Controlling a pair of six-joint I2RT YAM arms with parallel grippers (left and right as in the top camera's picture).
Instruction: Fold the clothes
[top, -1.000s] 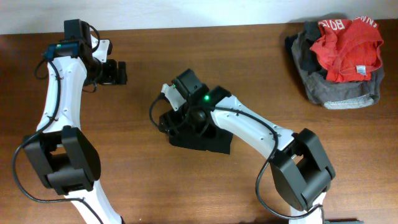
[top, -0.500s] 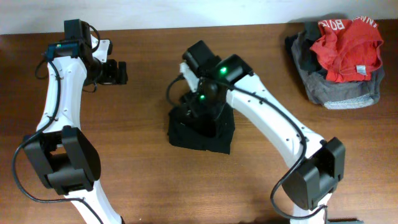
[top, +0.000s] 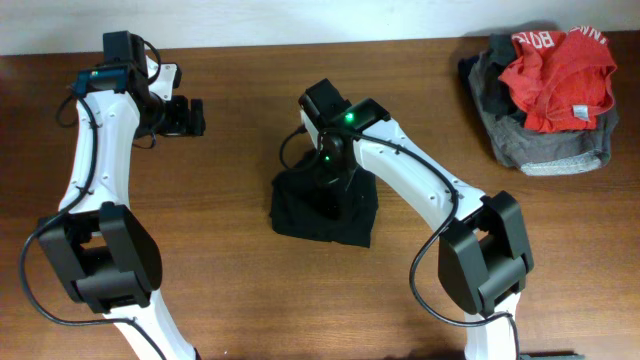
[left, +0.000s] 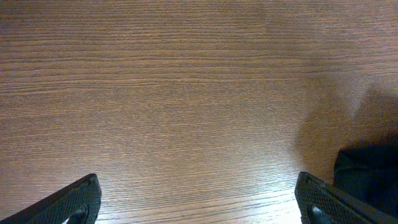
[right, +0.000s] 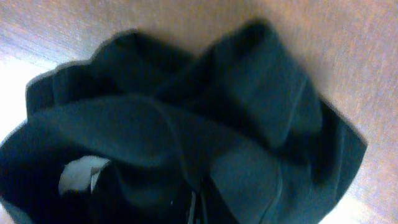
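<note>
Showing the right claw (top: 325, 185) with its two fingers brought together, pointed down at the upper part of the black garment (top: 322, 212). Directly beneath this claw the garment lies as a crumpled, roughly square heap on the wooden table (top: 200, 290). The right wrist view is filled with its overlapping dark folds, and a small white label (right: 79, 175) shows low among them. Whether any cloth is pinched between the closed fingers cannot be told (the arm's own wrist covers the fingertips from above, and the close view is blurred dark fabric).

Farther out, well apart on the left-hand side of that claw, the left claw (top: 186, 115) hovers over bare wood with its fingers spread wide. Its wrist view shows one fingertip (left: 320, 198) in each lower corner, nothing between them but wood grain, and an edge of the black garment just beyond one tip.

Farthest from both claws, off to the right-hand side of the right claw and near the table's back edge, a red garment (top: 555, 80) with white lettering lies bunched on a grey garment (top: 545, 150), well apart from the black one.
</note>
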